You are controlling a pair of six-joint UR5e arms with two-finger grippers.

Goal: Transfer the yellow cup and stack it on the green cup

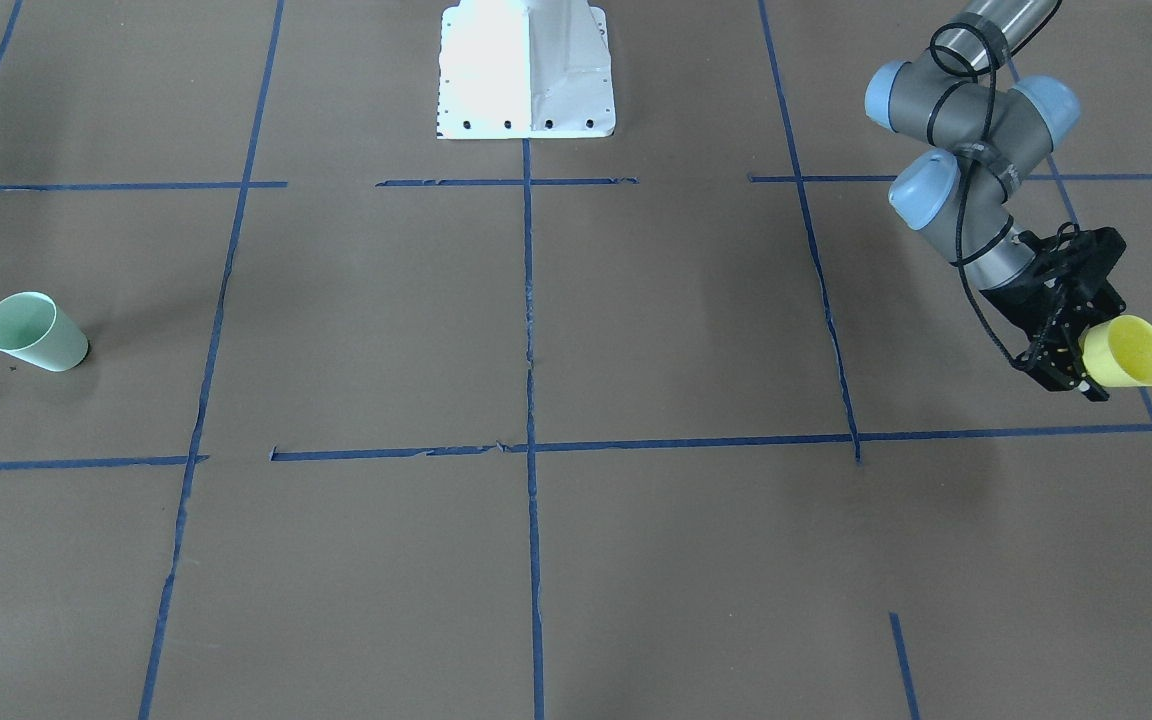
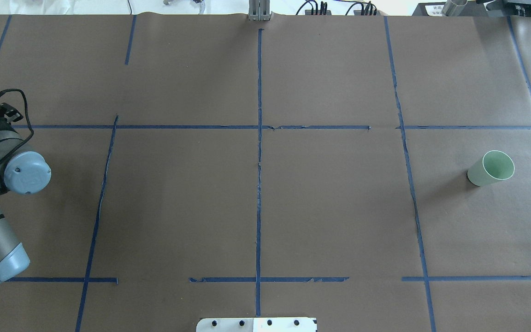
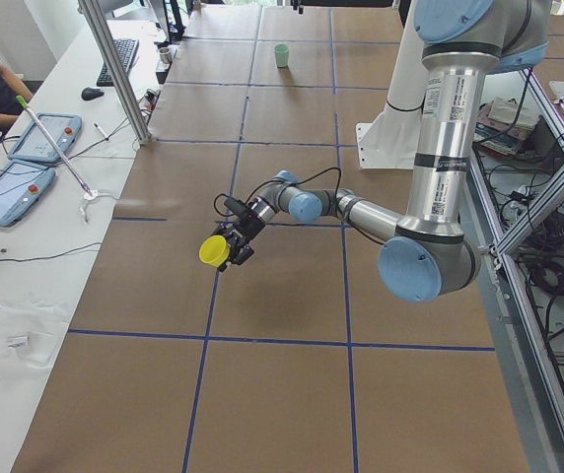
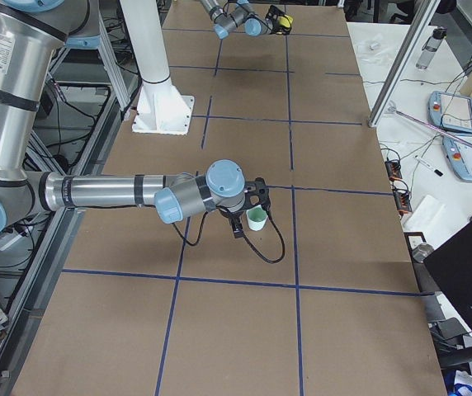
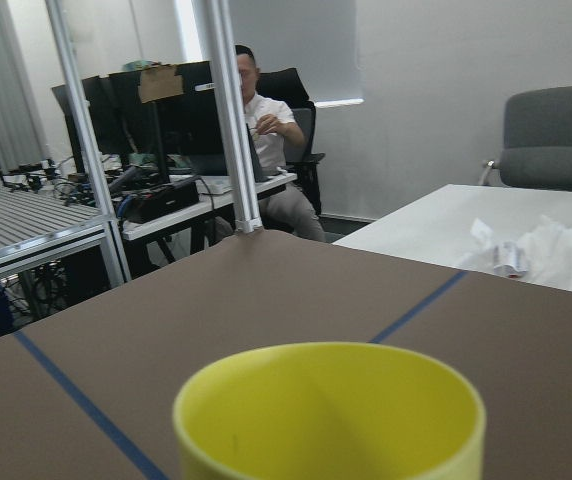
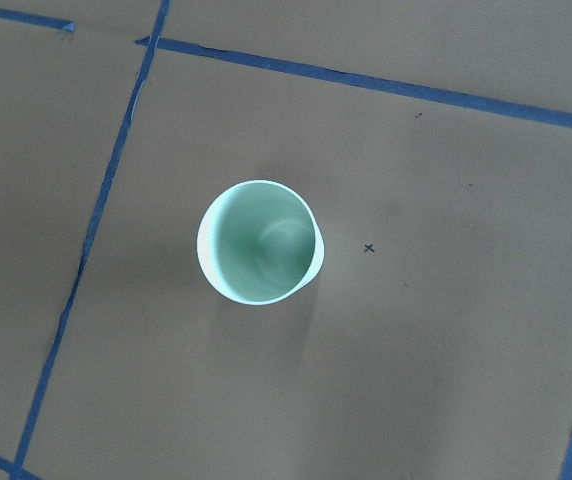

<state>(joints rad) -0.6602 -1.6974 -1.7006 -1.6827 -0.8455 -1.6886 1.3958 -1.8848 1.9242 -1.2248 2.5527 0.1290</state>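
Observation:
My left gripper (image 1: 1086, 362) is shut on the yellow cup (image 1: 1126, 351) near the table's left end. It holds the cup tipped on its side, mouth pointing away from the robot. The cup's rim fills the bottom of the left wrist view (image 5: 331, 405) and it also shows in the exterior left view (image 3: 213, 251). The green cup (image 1: 36, 332) stands upright, mouth up, alone near the table's right end (image 2: 491, 168). The right wrist view looks straight down into the green cup (image 6: 259, 242). My right gripper (image 4: 247, 208) shows only in the exterior right view, beside the green cup (image 4: 257, 219). It is open.
The brown table carries a grid of blue tape lines (image 1: 528, 300). The robot's white base (image 1: 526, 70) stands at the middle of the near edge. A white side table with tablets (image 3: 26, 158) and an aluminium post (image 3: 114, 69) lie beyond the far edge. A seated person (image 5: 261, 120) is there.

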